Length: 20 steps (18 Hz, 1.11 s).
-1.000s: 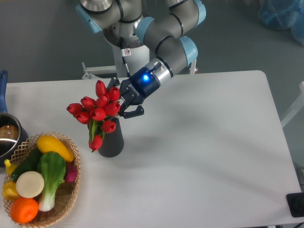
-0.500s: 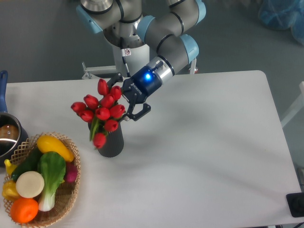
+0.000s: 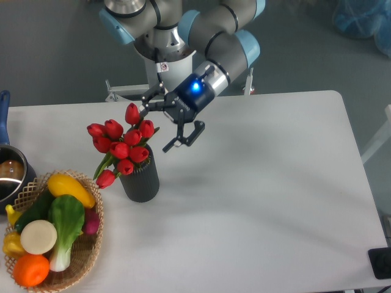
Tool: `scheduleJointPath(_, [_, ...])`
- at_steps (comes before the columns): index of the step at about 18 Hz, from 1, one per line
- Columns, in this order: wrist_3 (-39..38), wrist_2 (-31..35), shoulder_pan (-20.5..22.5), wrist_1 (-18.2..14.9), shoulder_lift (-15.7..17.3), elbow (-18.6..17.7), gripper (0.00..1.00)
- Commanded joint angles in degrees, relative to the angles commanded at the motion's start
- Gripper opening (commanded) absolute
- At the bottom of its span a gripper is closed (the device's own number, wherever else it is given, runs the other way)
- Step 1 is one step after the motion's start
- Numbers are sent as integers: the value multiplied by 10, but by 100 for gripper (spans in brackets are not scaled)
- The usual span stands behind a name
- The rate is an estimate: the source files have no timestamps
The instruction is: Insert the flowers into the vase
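- Camera view from above and in front: a white table (image 3: 263, 183) fills most of the frame, with grey floor beyond its far edge.
- UR5e arm (image 3: 214, 33), grey with light-blue joint caps, reaches down from the top centre toward the table's left half; a blue light glows on its wrist.
- Wicker basket (image 3: 91, 244) at the lower left corner holds play vegetables: a yellow one, a green leafy one, a white disc and an orange one.
- Flowers (image 3: 122, 146), a bunch of red tulips with green stems, stand in the vase, the stems entering its mouth; the heads spread up and to the left, one bloom drooping over the rim toward the basket.
- Vase (image 3: 142, 181), dark and ribbed, stands upright on the table just right of the basket.
- Gripper (image 3: 168, 125) hangs just right of the tulip heads, fingers spread wide and holding nothing; one fingertip is still right at the top bloom.
- Pot (image 3: 9, 174) with a blue handle sits at the left edge, partly cut off.
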Motion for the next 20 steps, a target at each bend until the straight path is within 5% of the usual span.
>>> scheduleJointPath(5, [0,164,35,-1,55,22,100])
scheduleJointPath(10, [1,258,72,0,77,56,100])
scheduleJointPath(15, [-17,320,87,-5,40,141,100])
scheduleJointPath(20, [-19,496,52,-27,-6,185,100])
